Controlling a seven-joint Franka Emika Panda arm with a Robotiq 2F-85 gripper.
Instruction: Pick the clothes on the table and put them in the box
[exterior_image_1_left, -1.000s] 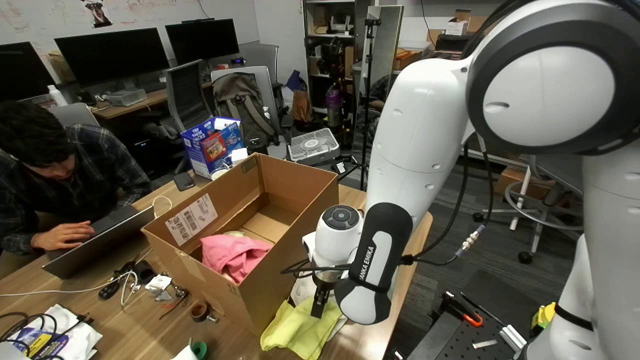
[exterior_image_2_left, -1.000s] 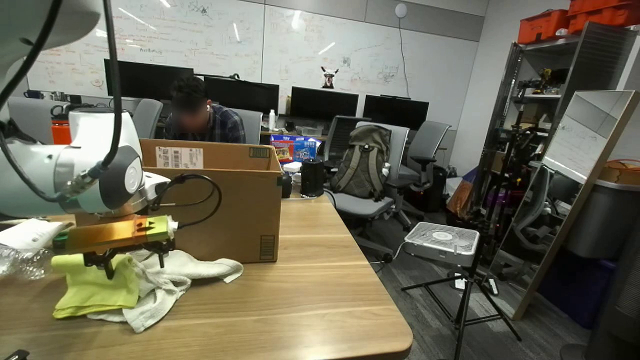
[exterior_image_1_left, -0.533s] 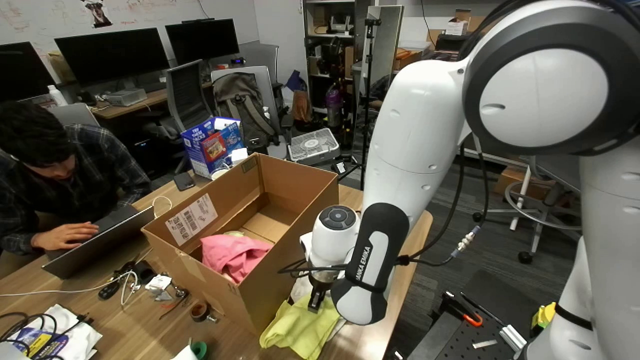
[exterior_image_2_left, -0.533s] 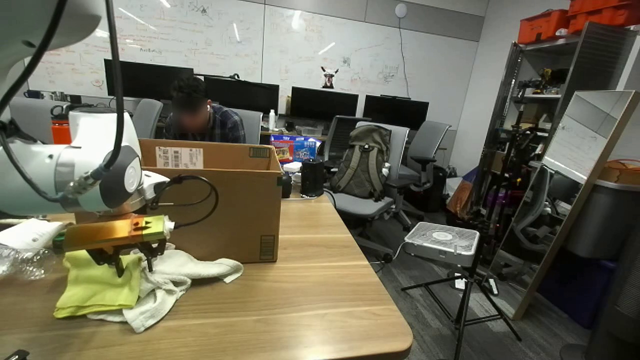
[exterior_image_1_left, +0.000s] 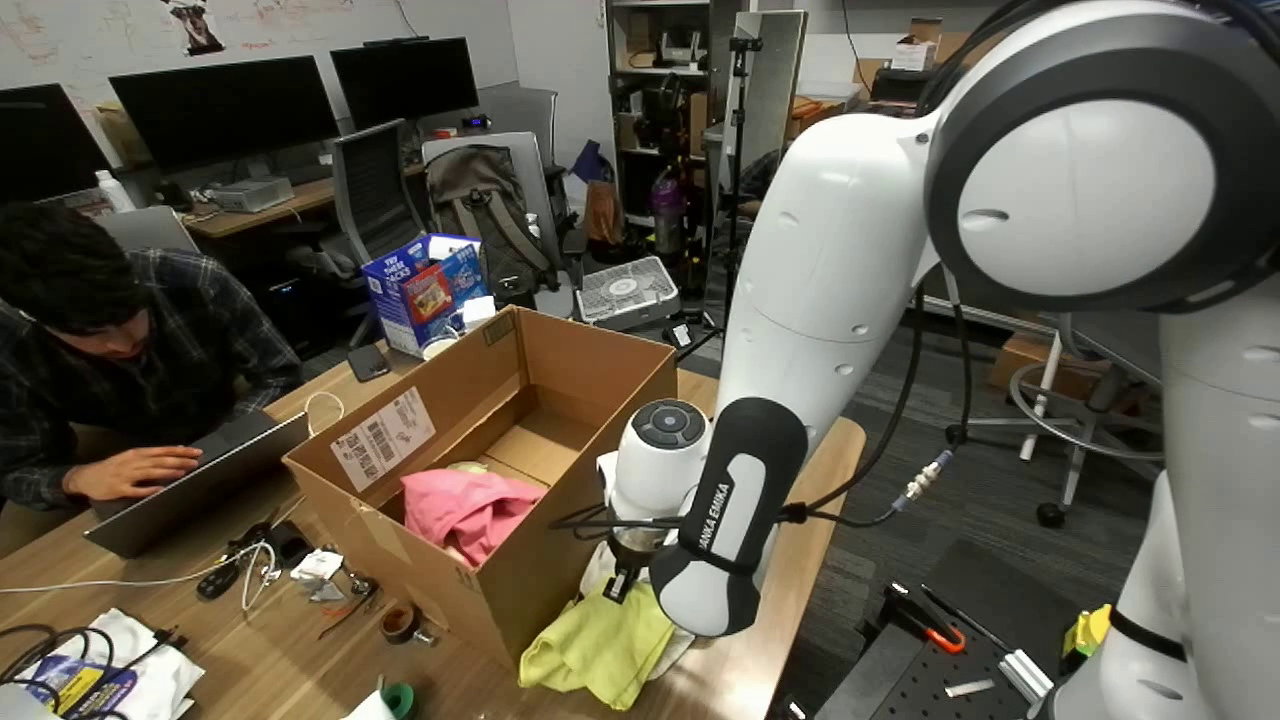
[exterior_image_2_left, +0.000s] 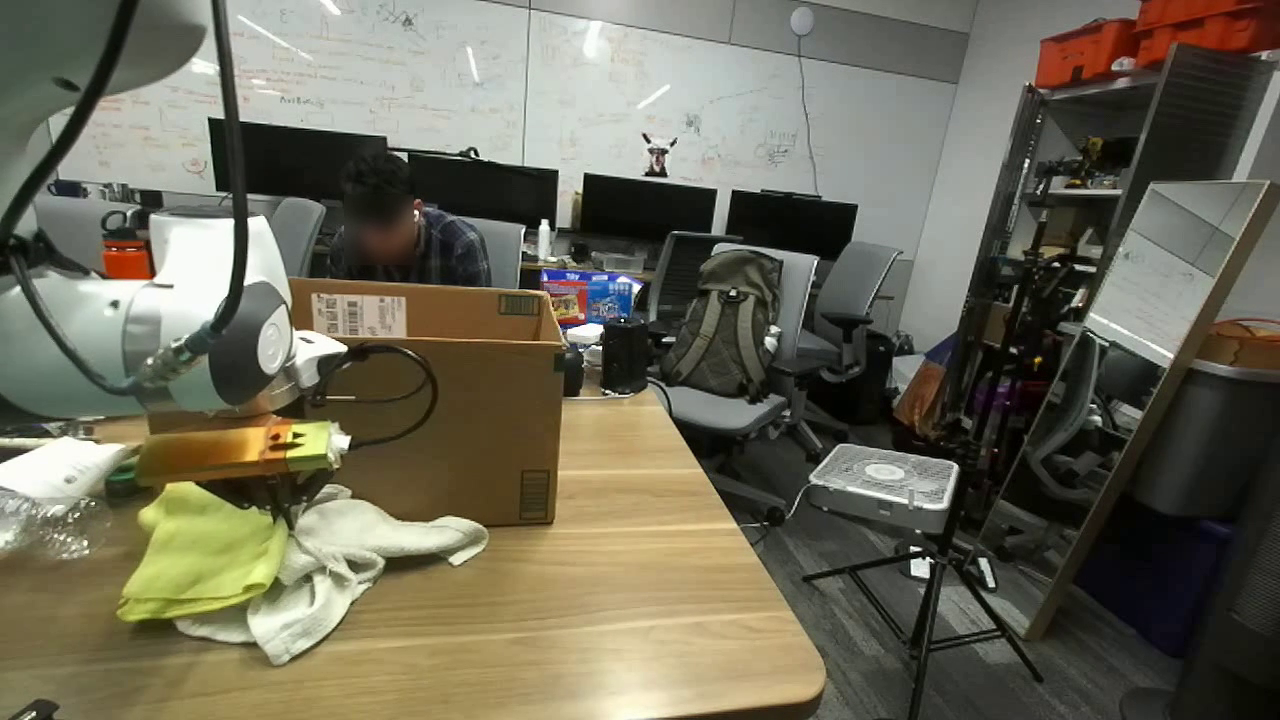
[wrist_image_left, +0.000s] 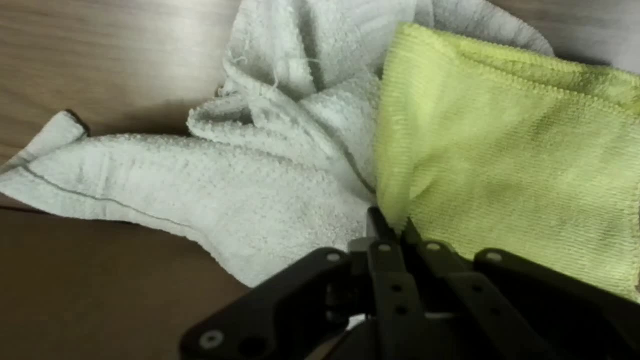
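On the wooden table (exterior_image_2_left: 620, 610) lies a yellow-green cloth (wrist_image_left: 520, 165), partly over an off-white cloth (wrist_image_left: 240, 195). My gripper (wrist_image_left: 392, 219) is shut on a pinched fold at the edge of the yellow-green cloth, which rises a little towards the fingers while the rest stays on the table. The off-white cloth passes beneath the fingers and does not appear to be gripped. Beside them stands the cardboard box (exterior_image_1_left: 590, 350), flaps up and top uncovered. Inside it, at the near end, sits a pink cloth (exterior_image_1_left: 465, 505), with a bit of pale fabric showing behind it.
The box's tall side wall (exterior_image_2_left: 470, 430) rises right beside the gripper. Cables, a tape roll (exterior_image_1_left: 400, 622) and small tools lie on the table in front of the box. A seated person (exterior_image_1_left: 120, 350) works at a laptop (exterior_image_1_left: 200, 480) past it.
The fingers stood wide apart one second ago and have come together on the yellow-green cloth. The gripper has shifted slightly sideways, staying at about the same height.
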